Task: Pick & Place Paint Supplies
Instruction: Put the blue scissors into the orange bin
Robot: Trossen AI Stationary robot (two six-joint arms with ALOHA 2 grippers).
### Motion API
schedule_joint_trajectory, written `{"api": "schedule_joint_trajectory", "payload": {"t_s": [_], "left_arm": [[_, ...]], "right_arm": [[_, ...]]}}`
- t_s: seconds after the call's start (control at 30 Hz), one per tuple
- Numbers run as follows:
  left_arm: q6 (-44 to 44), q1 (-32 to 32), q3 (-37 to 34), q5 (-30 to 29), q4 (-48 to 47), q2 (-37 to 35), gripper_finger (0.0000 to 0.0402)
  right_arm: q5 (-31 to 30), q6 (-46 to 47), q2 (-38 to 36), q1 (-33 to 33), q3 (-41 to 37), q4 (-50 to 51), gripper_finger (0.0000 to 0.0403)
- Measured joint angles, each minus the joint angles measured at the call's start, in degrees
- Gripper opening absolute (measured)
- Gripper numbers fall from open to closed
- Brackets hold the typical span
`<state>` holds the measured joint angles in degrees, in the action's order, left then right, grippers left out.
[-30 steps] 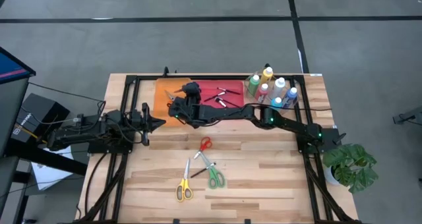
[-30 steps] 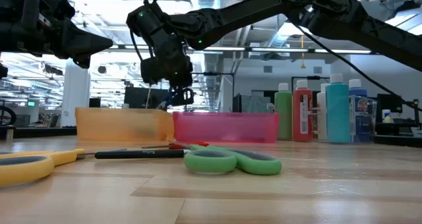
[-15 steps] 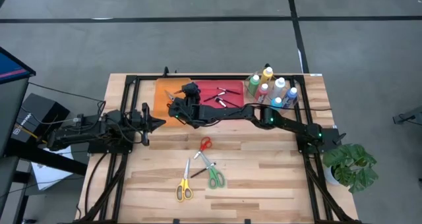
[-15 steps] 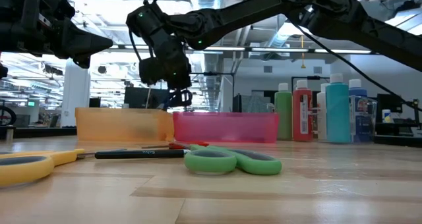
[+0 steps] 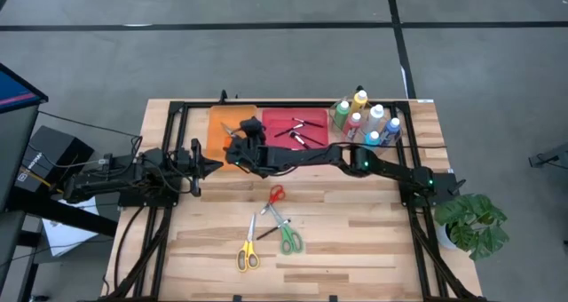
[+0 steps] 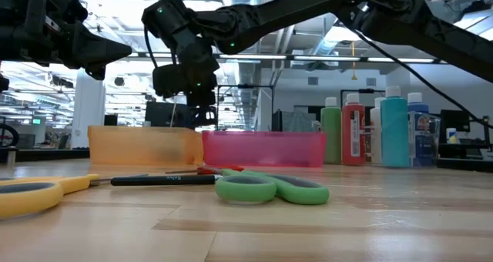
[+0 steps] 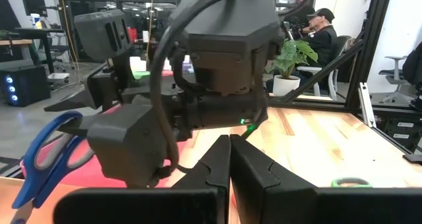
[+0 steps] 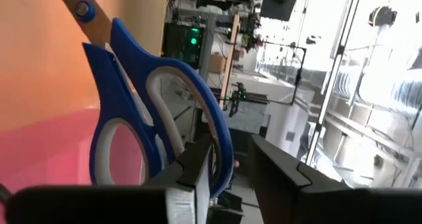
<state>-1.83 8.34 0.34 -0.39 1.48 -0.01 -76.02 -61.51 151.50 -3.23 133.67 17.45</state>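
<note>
While your right gripper [image 8: 227,168], jaws parting, hangs over the orange plastic tray [image 5: 220,123], its stiff, light blue-handled scissors [image 8: 142,112], slippery plastic, sit loosely by one loop.

right gripper [image 5: 238,135] slid a bit further over the orange tray [image 5: 218,122] and its fingers have started spreading, blue scissors [image 8: 151,115] now loose between them
</note>
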Motion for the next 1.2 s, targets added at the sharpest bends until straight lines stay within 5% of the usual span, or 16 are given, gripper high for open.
{"api": "schedule_joint_trajectory", "payload": {"t_s": [0.67,1.03,1.2], "left_arm": [[-0.02,-0.02,0.00,0.00,0.01,0.00,0.0002],[-0.02,-0.04,0.02,0.30,0.09,0.00,0.0002],[0.00,0.00,0.02,-0.14,-0.01,0.00,0.0002]], "right_arm": [[4.53,-0.47,0.00,2.87,1.01,0.11,0.0232],[7.38,0.52,-0.96,4.83,1.38,-1.81,0.0255],[13.28,14.80,-4.75,5.11,1.27,5.47,0.0256]]}}
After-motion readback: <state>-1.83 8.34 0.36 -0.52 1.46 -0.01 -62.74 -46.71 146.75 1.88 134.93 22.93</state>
